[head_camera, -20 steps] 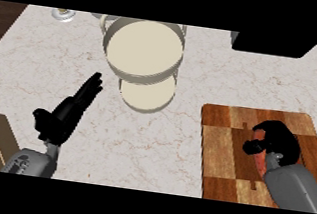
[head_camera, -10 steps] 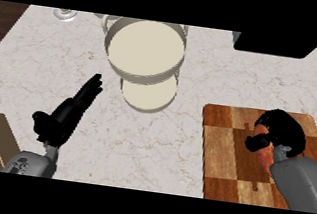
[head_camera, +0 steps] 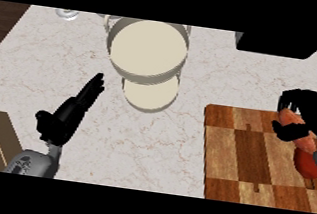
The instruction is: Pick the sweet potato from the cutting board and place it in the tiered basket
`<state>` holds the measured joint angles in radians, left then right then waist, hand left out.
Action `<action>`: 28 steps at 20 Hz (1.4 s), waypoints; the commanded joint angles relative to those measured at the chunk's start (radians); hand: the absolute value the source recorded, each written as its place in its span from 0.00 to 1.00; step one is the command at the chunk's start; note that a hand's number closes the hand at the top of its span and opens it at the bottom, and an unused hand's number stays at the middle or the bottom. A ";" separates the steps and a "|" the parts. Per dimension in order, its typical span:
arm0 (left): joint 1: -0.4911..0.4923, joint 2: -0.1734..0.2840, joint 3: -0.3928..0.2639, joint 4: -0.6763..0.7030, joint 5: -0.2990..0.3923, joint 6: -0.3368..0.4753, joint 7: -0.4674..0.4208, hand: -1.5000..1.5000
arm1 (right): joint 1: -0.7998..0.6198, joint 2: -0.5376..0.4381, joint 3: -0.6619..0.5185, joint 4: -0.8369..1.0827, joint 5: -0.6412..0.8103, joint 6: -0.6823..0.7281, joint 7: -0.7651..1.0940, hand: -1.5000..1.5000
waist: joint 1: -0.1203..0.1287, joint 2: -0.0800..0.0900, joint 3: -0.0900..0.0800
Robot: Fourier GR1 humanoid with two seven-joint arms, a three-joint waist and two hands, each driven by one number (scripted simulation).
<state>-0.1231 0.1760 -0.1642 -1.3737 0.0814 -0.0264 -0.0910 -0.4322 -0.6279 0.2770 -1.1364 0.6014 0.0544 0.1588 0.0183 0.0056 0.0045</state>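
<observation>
Surface: pale marbled stone counter (head_camera: 186,148), dark floor at the sides.
Board: striped brown wooden cutting board (head_camera: 251,161) at right.
Sweet potato: orange-red elongated sweet potato (head_camera: 300,140) above the board's right part, in the right hand.
Right hand (head_camera: 313,117): black fingers curled round the potato's upper end.
Left hand (head_camera: 72,110): lower left, fingers straight, holding nothing.
Basket: cream round tiered basket (head_camera: 148,52) at top centre, well apart from the potato.

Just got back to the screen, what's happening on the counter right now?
The right hand is curled round the sweet potato over the cutting board, at its right side. The left hand rests open on the counter, fingers straight. The tiered basket sits toward the back, with nothing in it yet.
</observation>
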 commanded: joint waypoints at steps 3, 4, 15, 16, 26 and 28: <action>-0.011 0.008 0.035 0.016 0.021 -0.005 0.012 0.50 | -0.075 0.050 -0.166 -0.015 -0.253 0.063 -0.204 1.00 | -0.012 -0.004 -0.003; -0.006 -0.022 0.023 0.055 0.005 0.012 -0.031 0.50 | -0.059 0.066 -0.177 -0.079 -0.280 0.057 -0.207 1.00 | -0.032 -0.007 -0.004; -0.030 0.022 0.071 0.025 0.025 -0.043 0.035 0.50 | -0.294 0.099 -0.231 -0.347 -0.374 0.243 0.140 1.00 | -0.020 -0.009 -0.006; 0.029 -0.020 0.007 -0.061 -0.012 -0.002 0.063 0.50 | -0.346 0.160 -0.207 -0.319 -0.351 0.202 0.204 1.00 | -0.009 -0.009 -0.005; -0.023 -0.037 0.018 0.018 -0.020 -0.026 0.030 0.50 | -0.757 0.405 -0.165 0.000 -0.270 0.113 0.378 1.00 | 0.010 0.000 -0.006; 0.023 -0.045 0.017 0.011 -0.025 -0.015 0.002 0.50 | -0.802 0.454 -0.164 0.067 -0.251 0.084 0.404 1.00 | 0.012 -0.001 -0.006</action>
<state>-0.1286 0.1600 -0.1375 -1.3722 0.0642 -0.0541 -0.0713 -1.1252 -0.2649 0.1050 -1.1941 0.3163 0.1883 0.5228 0.0241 0.0015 0.0019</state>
